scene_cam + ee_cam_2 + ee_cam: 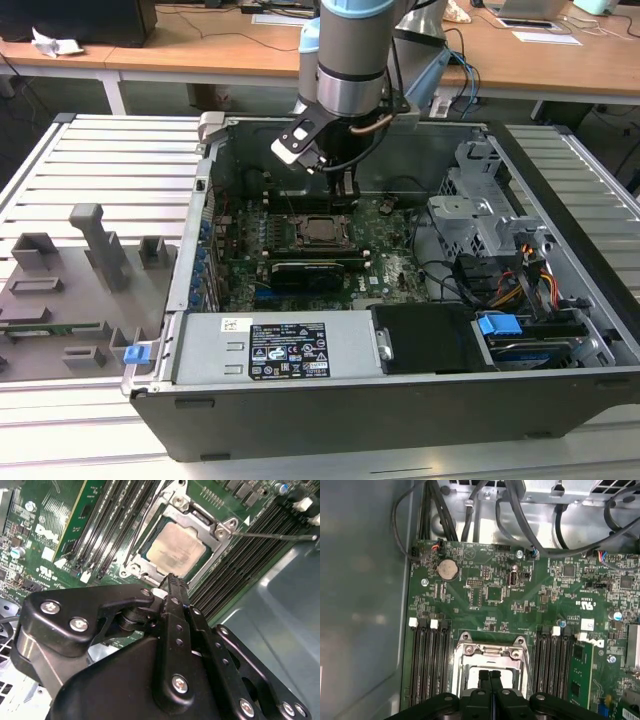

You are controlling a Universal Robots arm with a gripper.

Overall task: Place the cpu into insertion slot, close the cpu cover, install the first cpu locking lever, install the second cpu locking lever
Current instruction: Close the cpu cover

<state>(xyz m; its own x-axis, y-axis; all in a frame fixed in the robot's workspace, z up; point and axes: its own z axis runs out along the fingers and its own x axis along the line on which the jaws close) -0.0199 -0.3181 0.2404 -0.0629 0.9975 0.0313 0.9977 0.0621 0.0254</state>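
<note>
Gripper (490,674) hovered shut and empty close over the cpu (175,547), seated within the cpu cover (175,511) on the motherboard (495,595); light, stiff, fragile chip, seemingly best held by its edges.

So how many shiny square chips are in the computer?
1. The cpu lies in the middle of the green board, right by the gripper tip. The gripper could be hiding others.

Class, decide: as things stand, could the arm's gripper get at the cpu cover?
Probably yes: the gripper, shut, hangs right above the cpu cover, with nothing between them; the memory slots on both sides lie low.
</note>
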